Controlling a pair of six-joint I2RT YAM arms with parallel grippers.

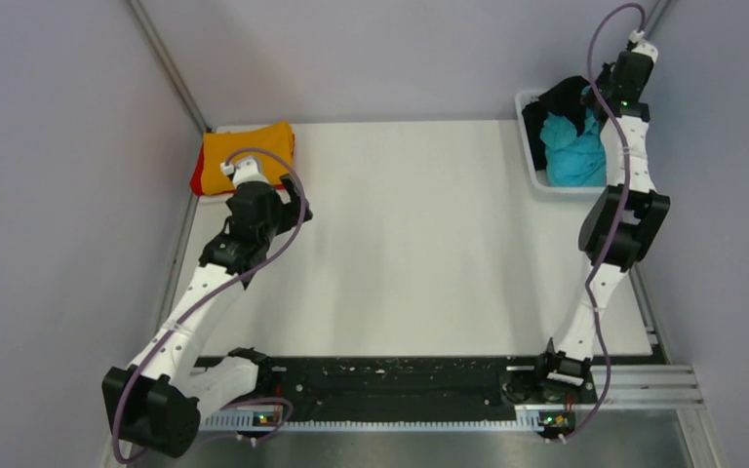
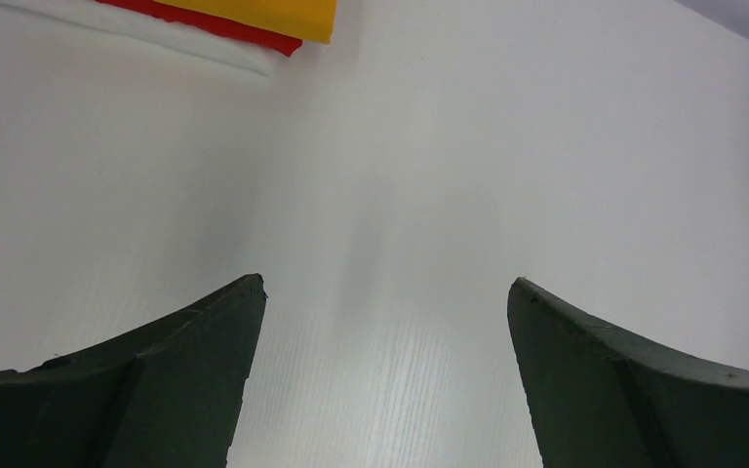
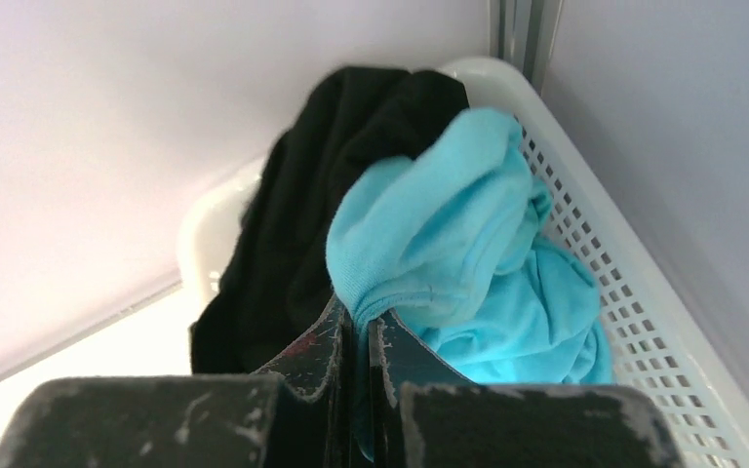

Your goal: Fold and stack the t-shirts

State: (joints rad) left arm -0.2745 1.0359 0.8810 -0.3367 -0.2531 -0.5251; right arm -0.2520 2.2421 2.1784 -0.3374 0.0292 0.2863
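Basket (image 3: 634, 322) walls around turquoise shirt (image 3: 449, 224), black shirt (image 3: 351, 146) beside

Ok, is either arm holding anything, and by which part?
Right gripper, fingers shut on a fold of the turquoise t-shirt in the basket. Left gripper open, empty.

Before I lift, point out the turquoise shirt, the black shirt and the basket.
turquoise shirt (image 3: 449, 214), right wrist view: the raised bunched fold
black shirt (image 3: 288, 195), right wrist view: its draped middle
white mesh basket (image 3: 644, 327), right wrist view: its right-hand wall
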